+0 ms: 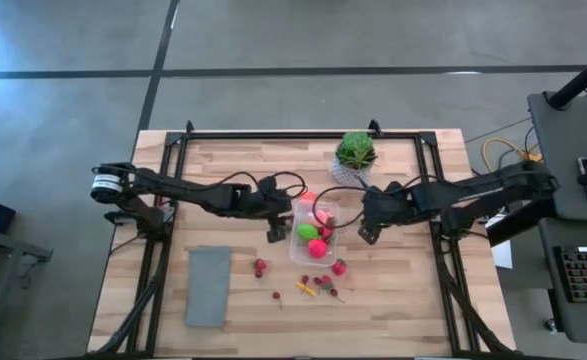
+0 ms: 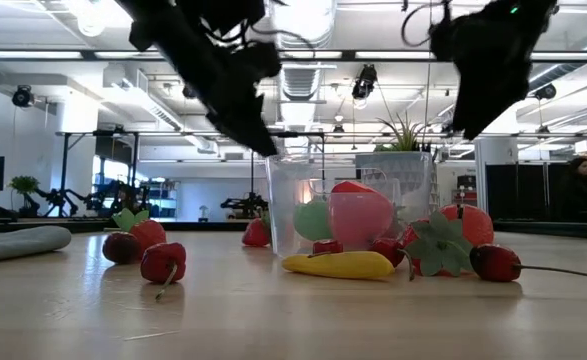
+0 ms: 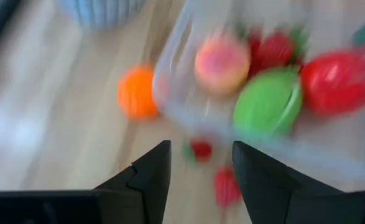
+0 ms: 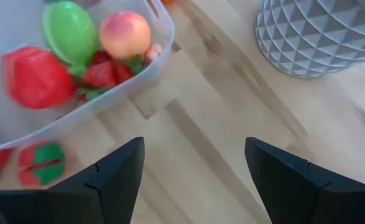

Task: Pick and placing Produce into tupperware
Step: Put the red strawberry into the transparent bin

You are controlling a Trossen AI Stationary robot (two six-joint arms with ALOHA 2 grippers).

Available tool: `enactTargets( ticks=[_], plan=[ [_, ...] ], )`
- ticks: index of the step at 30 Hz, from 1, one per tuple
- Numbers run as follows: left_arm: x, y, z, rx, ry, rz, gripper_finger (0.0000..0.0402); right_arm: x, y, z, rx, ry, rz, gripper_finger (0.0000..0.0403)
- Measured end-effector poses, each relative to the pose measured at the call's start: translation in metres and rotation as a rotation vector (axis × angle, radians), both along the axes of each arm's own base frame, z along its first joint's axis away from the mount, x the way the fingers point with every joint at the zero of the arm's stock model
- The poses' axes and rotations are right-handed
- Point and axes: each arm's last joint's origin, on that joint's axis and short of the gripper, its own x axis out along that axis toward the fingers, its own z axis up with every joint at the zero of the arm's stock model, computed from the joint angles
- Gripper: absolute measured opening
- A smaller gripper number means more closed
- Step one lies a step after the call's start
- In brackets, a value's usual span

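Both pincers hang over the middle of the surface (image 1: 413,300), the left pincer (image 1: 277,228) just beside the left wall of the tupperware (image 1: 313,232) and the right pincer (image 1: 369,230) a little off its other side. That clear tub sits between them and already carries a green piece (image 4: 69,30), a peach-coloured ball (image 4: 125,34), a large red piece (image 4: 36,78) and some small strawberries. Several bits of produce lie loose beyond the left pincer: a red berry (image 1: 260,267), a yellow piece (image 1: 305,288), a strawberry (image 1: 339,267) right by the tub's wall, and an orange ball (image 3: 137,92) against the tub's far corner. Judging by this, the job looks partly done, with the scattered pieces still to collect. The main risk is a nudge: the left pincer is so close to the light tub that a descent toward the berries under it could catch the rim and push or tip the tub, spilling what is inside; the round berries could also roll away from a closing grip. Left fingers (image 3: 148,180) stand parted with a moderate gap and nothing between them; right fingers (image 4: 117,174) are spread wide, released, also empty, touching nothing.
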Motion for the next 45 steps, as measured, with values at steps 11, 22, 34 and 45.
enactTargets(
  ticks=[11, 22, 34, 45],
  plan=[
    [-0.011, -0.01, -0.028, -0.047, 0.084, -0.072, 0.0157, -0.032, 0.003, 0.023, -0.076, -0.133, -0.036, 0.0268],
    [-0.011, -0.011, -0.048, -0.063, 0.041, -0.106, 0.0157, -0.028, 0.004, 0.018, -0.063, -0.128, -0.092, 0.0272],
    [-0.006, -0.009, -0.061, -0.072, 0.068, -0.096, 0.0158, -0.016, 0.007, 0.005, -0.073, -0.056, -0.086, 0.0267],
    [0.001, -0.01, -0.072, -0.118, 0.074, -0.063, 0.0158, -0.015, 0.007, 0.004, -0.075, -0.048, -0.085, 0.0267]
  ],
)
